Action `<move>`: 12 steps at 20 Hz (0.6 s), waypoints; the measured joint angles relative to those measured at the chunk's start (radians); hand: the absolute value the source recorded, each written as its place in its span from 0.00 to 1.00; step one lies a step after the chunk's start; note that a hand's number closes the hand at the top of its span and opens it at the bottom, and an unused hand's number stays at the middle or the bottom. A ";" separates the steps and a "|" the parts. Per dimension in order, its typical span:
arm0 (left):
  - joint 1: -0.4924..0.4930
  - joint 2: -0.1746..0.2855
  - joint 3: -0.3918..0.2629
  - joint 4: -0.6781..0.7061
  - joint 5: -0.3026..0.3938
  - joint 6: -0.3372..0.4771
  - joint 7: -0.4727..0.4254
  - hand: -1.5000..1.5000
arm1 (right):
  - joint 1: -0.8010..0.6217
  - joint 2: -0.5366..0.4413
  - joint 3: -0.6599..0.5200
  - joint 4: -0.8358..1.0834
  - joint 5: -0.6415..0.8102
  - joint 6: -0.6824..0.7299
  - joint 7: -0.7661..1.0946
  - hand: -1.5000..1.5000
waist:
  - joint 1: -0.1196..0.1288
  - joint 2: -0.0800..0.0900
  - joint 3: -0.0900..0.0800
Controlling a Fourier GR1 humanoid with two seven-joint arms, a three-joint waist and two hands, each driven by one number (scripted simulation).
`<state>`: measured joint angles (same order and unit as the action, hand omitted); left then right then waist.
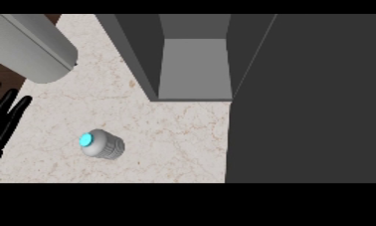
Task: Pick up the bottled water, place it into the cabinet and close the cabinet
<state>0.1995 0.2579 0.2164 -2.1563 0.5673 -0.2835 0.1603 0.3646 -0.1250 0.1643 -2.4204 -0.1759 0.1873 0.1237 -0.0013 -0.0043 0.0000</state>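
Pick-up not yet begun: bottle (101, 144) upright on counter (176, 135), short of the open cabinet (195, 65); left hand (9, 119) at left edge, fingers straight, holding nothing; right hand unseen; next, probably, a reach and grasp.

Counts from the head view:
- bottle (103, 145): 1, with 1 blue-green cap (87, 140)
- cabinet (195, 65): 1, with 1 compartment showing
- door (308, 100): 1, the dark panel at right
- counter (169, 135): 1, pale speckled top
- hands: 1 only, the left hand (10, 115), black fingers at the left edge
- grey cylinder (37, 46): 1, upper left, can't tell what it is

That's 1 of each kind, no duplicates.
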 measured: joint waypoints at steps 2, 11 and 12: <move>0.035 0.014 0.029 -0.011 0.011 -0.020 0.013 0.00 | 0.052 0.003 0.025 -0.004 0.003 0.018 -0.026 0.00 | -0.001 0.000 0.000; 0.059 0.006 0.053 0.104 -0.073 -0.074 -0.004 0.00 | 0.206 0.005 0.089 -0.032 0.022 0.059 -0.112 0.00 | -0.009 0.001 0.000; 0.052 0.009 0.062 0.134 -0.073 -0.084 -0.013 0.00 | 0.215 0.006 0.101 -0.039 0.030 0.055 -0.113 0.00 | -0.010 0.001 0.000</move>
<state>0.2517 0.2668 0.2782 -2.0220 0.4944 -0.3675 0.1478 0.5796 -0.1186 0.2648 -2.4594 -0.1462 0.2426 0.0107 -0.0114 -0.0032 -0.0004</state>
